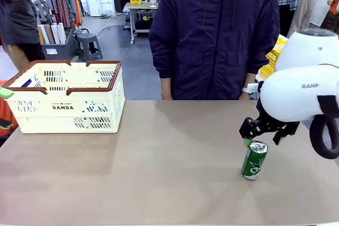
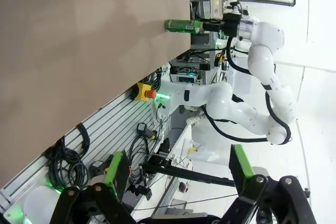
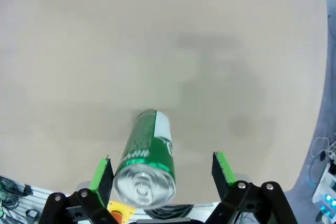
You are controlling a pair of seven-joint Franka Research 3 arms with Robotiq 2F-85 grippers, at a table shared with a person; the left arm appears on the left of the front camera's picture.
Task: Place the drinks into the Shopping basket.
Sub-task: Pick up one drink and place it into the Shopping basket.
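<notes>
A: What is the biggest thing here?

B: The table (image 1: 159, 152), a wide tan top. Its near edge runs along the bottom of the front view, and the far edge lies in front of a person (image 1: 214, 30) in a dark jacket who stands across from the robot.

A: How much room is there to move?

B: Plenty. From the right gripper (image 1: 253, 140) over to the basket (image 1: 66, 99), the tabletop is bare. The basket sits well off toward the robot's left, near the far edge, with its brown handles folded over the rim.

A: And the drink?

B: One green can (image 1: 255, 160) stands upright right below the right gripper, near the table's right side. In the right wrist view the can (image 3: 146, 156) has its silver top facing the camera.

A: Is the gripper holding it?

B: No. The right gripper (image 3: 163, 174) is spread wide. The can's top sits between the two green pads, closer to one pad (image 3: 102, 174), and I cannot tell whether it touches that one. The other pad (image 3: 220, 167) is clearly apart from it.

A: What about the left gripper?

B: The left gripper (image 2: 176, 174) is spread wide too, with nothing between its fingers. It is past the table's edge, looking along the side rail with its cables. The can (image 2: 181, 25) shows far off at the table's other end.

A: Anything cut off or unclear?

B: The basket's inside is mostly hidden by its walls, and the can's lettering is too small to read.
</notes>
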